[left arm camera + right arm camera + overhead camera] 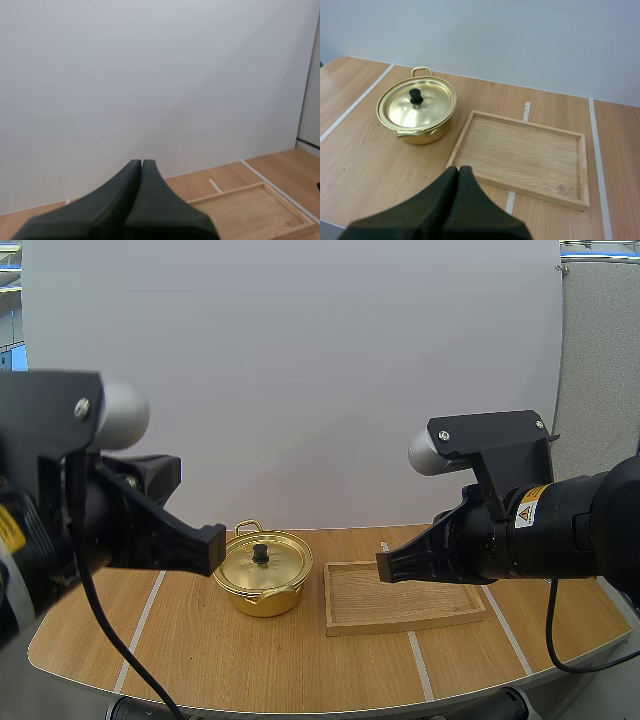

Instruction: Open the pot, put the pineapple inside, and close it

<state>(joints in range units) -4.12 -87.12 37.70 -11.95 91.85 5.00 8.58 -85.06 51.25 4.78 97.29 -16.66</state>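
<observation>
With the lid (280, 562) sitting on the gold pot (262, 598), lower centre of the high view, and no pineapple left out, the job is done: the arms should be drawing back, leaving the pot closed. The left gripper (207, 548), just left of the pot in frame, is hovering closed, holding nothing. Near the wooden tray (400, 622), the right gripper (386, 567) is likewise pressed together and touching nothing.

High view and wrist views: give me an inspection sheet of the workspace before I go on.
Surface: wooden table with white tape lines.
Job's things: gold pot, lid on, black knob on top.
Clutter: wooden tray right of the pot, apart from it, nothing in it.
Grippers: left gripper and right gripper up off the table, jaws shut on nothing.
Cables: a black one hanging from each arm, in front of the table in the high view.
Surroundings: white backdrop behind the table.
</observation>
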